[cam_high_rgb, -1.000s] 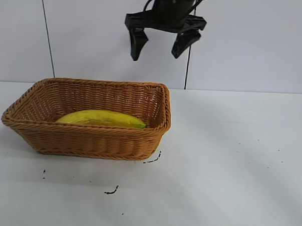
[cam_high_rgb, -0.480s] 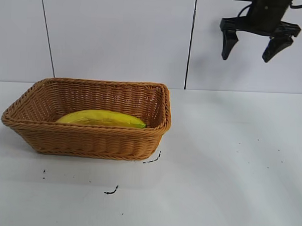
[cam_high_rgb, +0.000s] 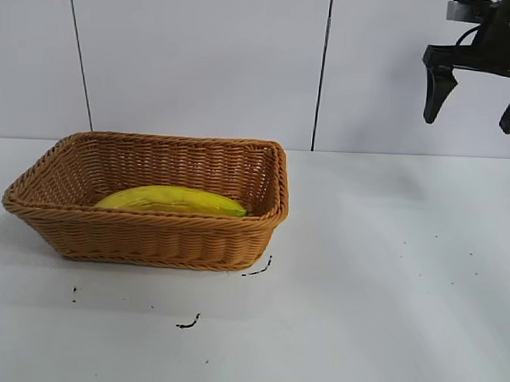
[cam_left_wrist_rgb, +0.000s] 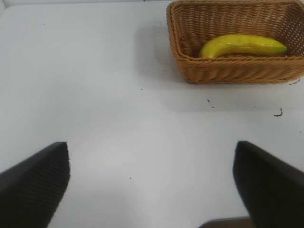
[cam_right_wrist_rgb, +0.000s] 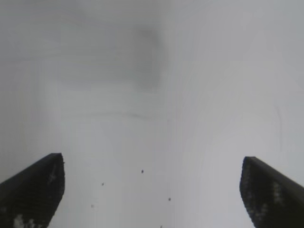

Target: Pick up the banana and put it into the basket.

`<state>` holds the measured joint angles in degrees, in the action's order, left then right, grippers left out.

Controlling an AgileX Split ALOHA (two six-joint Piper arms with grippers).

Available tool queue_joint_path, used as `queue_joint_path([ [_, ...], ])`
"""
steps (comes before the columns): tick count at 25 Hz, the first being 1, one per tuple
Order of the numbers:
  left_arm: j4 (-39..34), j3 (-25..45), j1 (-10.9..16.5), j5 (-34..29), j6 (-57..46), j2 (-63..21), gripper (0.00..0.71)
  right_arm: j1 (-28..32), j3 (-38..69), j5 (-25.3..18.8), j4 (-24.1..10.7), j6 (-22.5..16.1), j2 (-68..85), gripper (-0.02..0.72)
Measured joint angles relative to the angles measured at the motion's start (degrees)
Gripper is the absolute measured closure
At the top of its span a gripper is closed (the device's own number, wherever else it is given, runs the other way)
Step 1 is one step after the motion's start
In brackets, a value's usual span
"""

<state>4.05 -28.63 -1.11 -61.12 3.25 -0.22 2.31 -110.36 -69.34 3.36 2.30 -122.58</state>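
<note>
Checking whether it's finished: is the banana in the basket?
In. The banana lies inside the basket, below its rim, with nothing holding it.

**Wicker, peel and matt black**

Rough tan woven wicker basket (cam_high_rgb: 151, 233), braided rim, coarse weave showing. Inside, the curved yellow banana (cam_high_rgb: 172, 200) has a smooth, softly shiny peel. White desk (cam_high_rgb: 378, 281) looks smooth, matt, speckled dark. Right black end effector (cam_high_rgb: 478, 91): matt, plastic-looking fingers.

White table (cam_high_rgb: 387, 273), black specks (cam_high_rgb: 188, 323), maybe dirt.
</note>
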Motion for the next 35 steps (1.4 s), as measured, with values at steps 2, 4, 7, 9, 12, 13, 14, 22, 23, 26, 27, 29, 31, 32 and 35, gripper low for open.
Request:
queue_joint_path([
  [2, 0.0, 0.0, 0.0, 0.0, 0.0, 0.0, 0.017, 0.0, 5.9, -0.1, 0.2, 0.0, 3.7, 0.013],
  [4, 0.0, 0.0, 0.0, 0.0, 0.0, 0.0, 0.017, 0.0, 11.2, -0.2, 0.2, 0.0, 8.1, 0.013],
  [7, 0.0, 0.0, 0.0, 0.0, 0.0, 0.0, 0.017, 0.0, 19.3, -0.1, 0.3, 0.0, 14.6, 0.013],
  [9, 0.0, 0.0, 0.0, 0.0, 0.0, 0.0, 0.017, 0.0, 25.0, -0.1, 0.4, 0.0, 18.9, 0.013],
  [12, 0.0, 0.0, 0.0, 0.0, 0.0, 0.0, 0.017, 0.0, 33.2, -0.1, 0.4, 0.0, 26.3, 0.013],
  [13, 0.0, 0.0, 0.0, 0.0, 0.0, 0.0, 0.017, 0.0, 36.1, -0.1, 0.4, 0.0, 28.4, 0.013],
  [14, 0.0, 0.0, 0.0, 0.0, 0.0, 0.0, 0.017, 0.0, 38.5, -0.1, 0.4, 0.0, 31.0, 0.013],
  [22, 0.0, 0.0, 0.0, 0.0, 0.0, 0.0, 0.017, 0.0, 59.6, 0.1, 0.6, 0.0, 51.5, 0.013],
  [23, 0.0, 0.0, 0.0, 0.0, 0.0, 0.0, 0.017, 0.0, 62.0, 0.5, 0.6, 0.0, 54.2, 0.013],
  [26, 0.0, 0.0, 0.0, 0.0, 0.0, 0.0, 0.017, 0.0, 68.6, 3.0, 0.6, 0.0, 61.8, 0.013],
  [27, 0.0, 0.0, 0.0, 0.1, 0.0, 0.0, 0.017, 0.0, 70.8, 4.3, 0.6, 0.0, 64.1, 0.013],
  [29, 0.0, 0.0, 0.0, 0.1, 0.0, 0.0, 0.017, 0.0, 74.5, 6.5, 0.6, 0.0, 69.7, 0.013],
  [31, 0.0, 0.0, 0.0, 0.1, 0.0, 0.0, 0.017, 0.0, 78.3, 7.9, 0.6, 0.0, 74.8, 0.013],
  [32, 0.0, 0.0, 0.0, 0.1, 0.0, 0.0, 0.017, 0.0, 79.7, 8.5, 0.6, 0.0, 77.6, 0.013],
  [35, 0.0, 0.0, 0.0, 0.1, 0.0, 0.0, 0.017, 0.0, 81.3, 10.1, 0.7, 0.0, 85.5, 0.013],
])
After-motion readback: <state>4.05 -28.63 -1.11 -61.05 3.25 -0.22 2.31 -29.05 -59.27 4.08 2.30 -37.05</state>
